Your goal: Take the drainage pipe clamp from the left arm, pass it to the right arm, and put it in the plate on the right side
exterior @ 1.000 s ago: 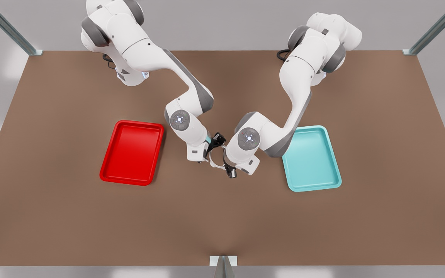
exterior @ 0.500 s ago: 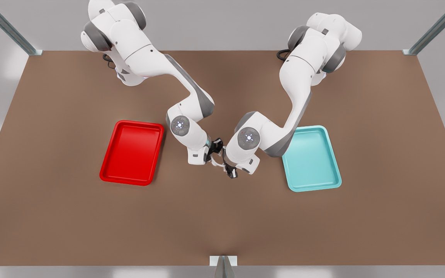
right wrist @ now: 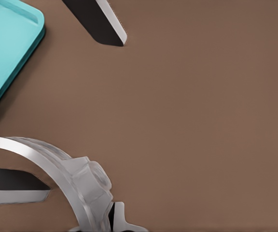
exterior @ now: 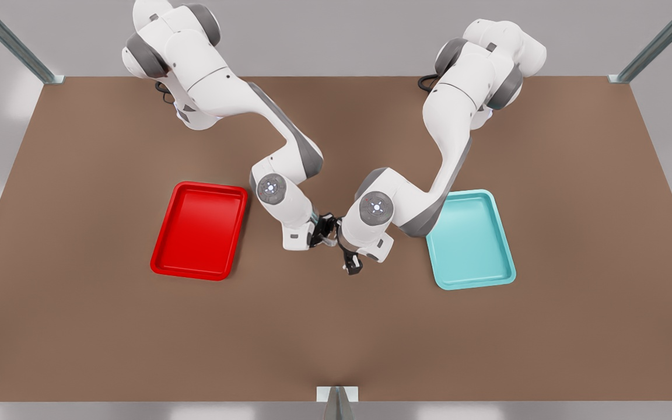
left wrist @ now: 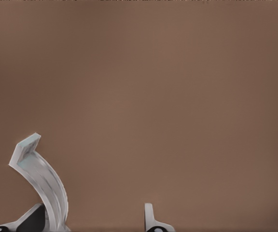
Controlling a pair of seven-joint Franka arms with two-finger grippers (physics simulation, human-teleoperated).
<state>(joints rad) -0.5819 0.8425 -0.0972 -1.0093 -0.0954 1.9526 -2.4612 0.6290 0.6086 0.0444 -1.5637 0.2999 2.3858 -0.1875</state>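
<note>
Front view shows both arms meeting above the middle of the brown table (exterior: 336,338), between the plate (exterior: 199,231) on the front view's left and the teal tray (exterior: 471,239) on the front view's right. The right gripper (exterior: 324,231) comes from the plate side. Its fingers are pressed on the drainage pipe clamp (exterior: 331,240), one on each side of the strap. The left gripper (exterior: 349,260) comes from the teal side. Its fingers are spread wide, and the clamp touches just one of them. From the left wrist, the clamp (left wrist: 45,179) is a thin, smooth white strap that curves away from that finger and ends in a small flat tab. I cannot tell which way its long side runs. Both trays are shiny, shallow and round-cornered, with raised rims. Bare table lies all around them.
</note>
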